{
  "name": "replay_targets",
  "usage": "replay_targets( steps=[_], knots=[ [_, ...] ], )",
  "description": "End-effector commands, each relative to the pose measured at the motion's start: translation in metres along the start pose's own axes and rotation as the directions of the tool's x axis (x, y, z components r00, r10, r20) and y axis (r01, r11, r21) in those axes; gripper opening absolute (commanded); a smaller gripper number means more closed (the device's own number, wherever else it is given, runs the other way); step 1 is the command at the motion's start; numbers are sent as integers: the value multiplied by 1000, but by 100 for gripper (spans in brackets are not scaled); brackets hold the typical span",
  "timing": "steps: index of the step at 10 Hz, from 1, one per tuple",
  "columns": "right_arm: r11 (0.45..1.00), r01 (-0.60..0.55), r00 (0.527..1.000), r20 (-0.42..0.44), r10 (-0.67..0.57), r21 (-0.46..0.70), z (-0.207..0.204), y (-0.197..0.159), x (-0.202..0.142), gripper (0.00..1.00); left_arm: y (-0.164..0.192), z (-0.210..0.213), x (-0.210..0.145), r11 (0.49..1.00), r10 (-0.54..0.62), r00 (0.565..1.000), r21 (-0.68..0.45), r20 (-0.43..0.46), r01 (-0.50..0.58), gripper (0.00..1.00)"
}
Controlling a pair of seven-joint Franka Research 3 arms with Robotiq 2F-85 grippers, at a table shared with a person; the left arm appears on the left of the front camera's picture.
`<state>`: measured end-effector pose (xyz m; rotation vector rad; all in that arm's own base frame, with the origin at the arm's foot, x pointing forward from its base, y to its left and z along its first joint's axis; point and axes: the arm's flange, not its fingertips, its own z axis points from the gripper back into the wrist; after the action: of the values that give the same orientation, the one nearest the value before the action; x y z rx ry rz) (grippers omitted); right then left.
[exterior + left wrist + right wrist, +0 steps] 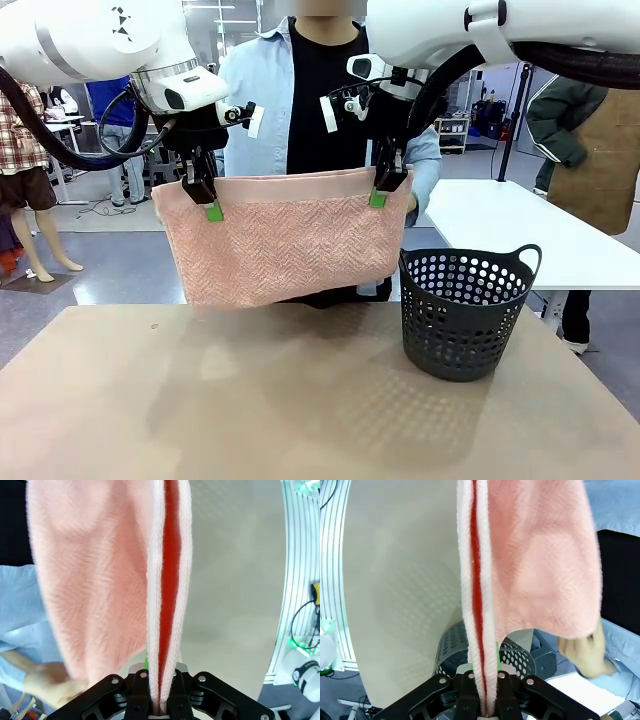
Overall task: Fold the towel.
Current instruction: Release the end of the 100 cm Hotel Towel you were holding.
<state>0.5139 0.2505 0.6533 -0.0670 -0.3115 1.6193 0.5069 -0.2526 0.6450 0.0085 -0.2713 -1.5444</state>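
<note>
Towel (280,240): salmon, doubled, hung above bench (200,400); left jaws, right jaws pinching top edge, stretched level, likely for next fold.

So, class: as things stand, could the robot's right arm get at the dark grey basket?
Probably not yet. The basket stands below it with seemingly nothing between, but the right pincer is shut on the towel, holding it up, and would have to let go first.
</note>
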Motion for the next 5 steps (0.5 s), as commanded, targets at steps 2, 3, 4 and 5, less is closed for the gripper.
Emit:
replay_targets(
  steps=[2,3,4,5],
  knots=[
    [1000,1,1000,0,-1,-3,0,-1,-1,0,0,0,-1,1000,0,1000,2,0,0,0],
    [1000,1,1000,0,-1,-3,0,-1,-1,0,0,0,-1,1000,0,1000,2,0,0,0],
    [1000,1,1000,0,-1,-3,0,-1,-1,0,0,0,-1,1000,0,1000,2,0,0,0],
    [1000,1,1000,0,-1,-3,0,-1,-1,0,0,0,-1,1000,0,1000,2,0,0,0]
  ],
)
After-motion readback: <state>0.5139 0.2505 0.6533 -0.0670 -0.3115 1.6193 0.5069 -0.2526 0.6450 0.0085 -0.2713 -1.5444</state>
